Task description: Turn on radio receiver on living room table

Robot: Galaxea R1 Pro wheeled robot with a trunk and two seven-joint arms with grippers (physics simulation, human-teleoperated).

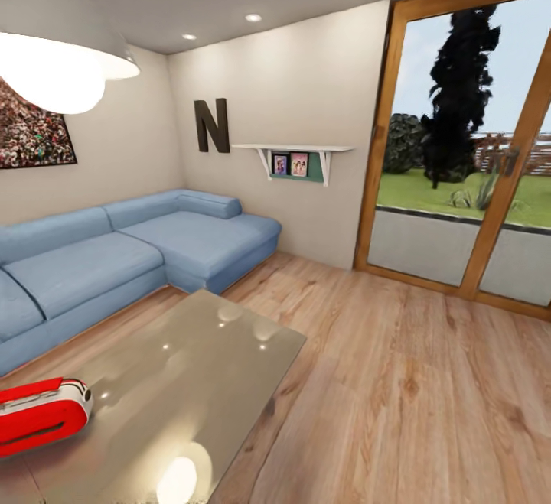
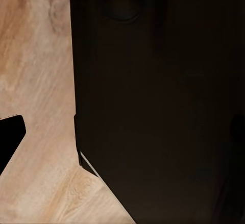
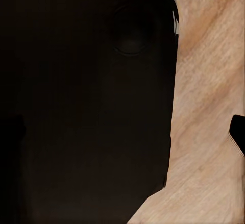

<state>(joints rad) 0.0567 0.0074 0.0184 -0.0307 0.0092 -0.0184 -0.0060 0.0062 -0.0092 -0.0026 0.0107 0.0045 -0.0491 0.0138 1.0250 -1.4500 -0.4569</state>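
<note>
The red radio receiver with its white band and dark slot lies on the near left part of the glossy grey-taupe table, cut by the head view's left edge. The table stretches away toward the light-blue sofa. In the left wrist view a large dark part of the robot hangs over wooden floor, with a black piece at the edge. The right wrist view has a similar dark mass, floor and a small black piece. Neither gripper's opening can be read.
Behind the table, the L-shaped sofa runs along the left and back walls. A big black letter N, a crowd picture, a white shelf and a dome lamp are above. Wooden floor leads to glass doors.
</note>
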